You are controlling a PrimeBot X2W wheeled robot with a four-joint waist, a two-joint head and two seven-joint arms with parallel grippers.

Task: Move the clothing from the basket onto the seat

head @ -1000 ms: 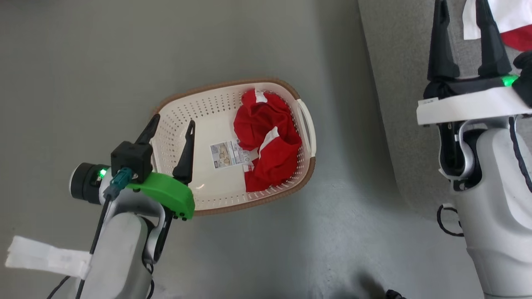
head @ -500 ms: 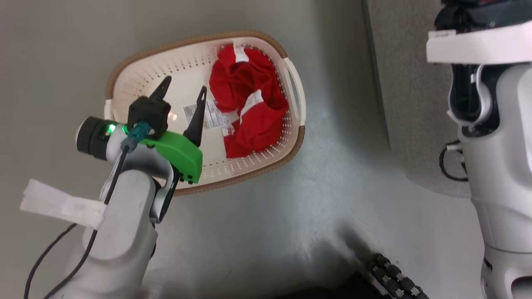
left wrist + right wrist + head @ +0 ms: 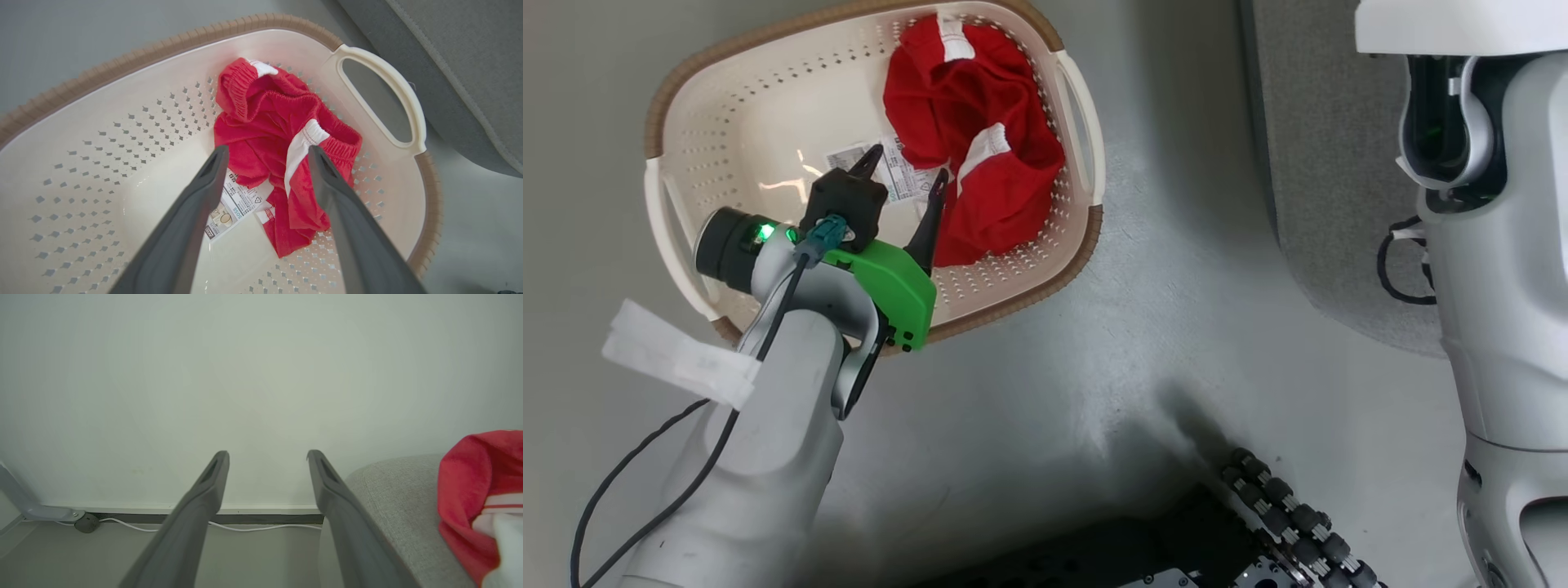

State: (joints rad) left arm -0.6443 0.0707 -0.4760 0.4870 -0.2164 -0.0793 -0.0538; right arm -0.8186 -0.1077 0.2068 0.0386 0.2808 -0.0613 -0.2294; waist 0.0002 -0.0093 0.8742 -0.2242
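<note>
As the head view has it, the left gripper [image 3: 907, 163] hangs inside the basket [image 3: 735, 106] on the floor [image 3: 1094, 392], jaws wide w/ nothing between them. The clothing [image 3: 968, 139], a crumpled red piece w/ white trim, lies against the basket's right wall, just beside the nearer finger [image 3: 929, 224], contact not confirmed. The seat [image 3: 1331, 163], grey upholstery, stands near the basket's handle side, apart from it. Left wrist view: both fingers frame the heap's near edge and the label sticker [image 3: 235, 202] on the basket floor; an elastic waistband and a white strip sit uppermost, approx. between the tips. Right wrist view: right gripper [image 3: 267, 455] is off the floor, jaws wide, empty, aimed at a wall [image 3: 261, 375]; a second red garment [image 3: 470, 490] lies on the seat's rounded edge. Assessment: step in hand is approach to grasp; task approx. half done, judged from that piece on the seat. Recommend: shift toward the heap's middle; descend until the tips bracket a thick fold, e.g. the waistband, not a thin hem; keep tips off the perforated floor; close fully; lift straight up clear of the rim before swinging to the seat. Risk: a light basket may drag if fabric snags.
</note>
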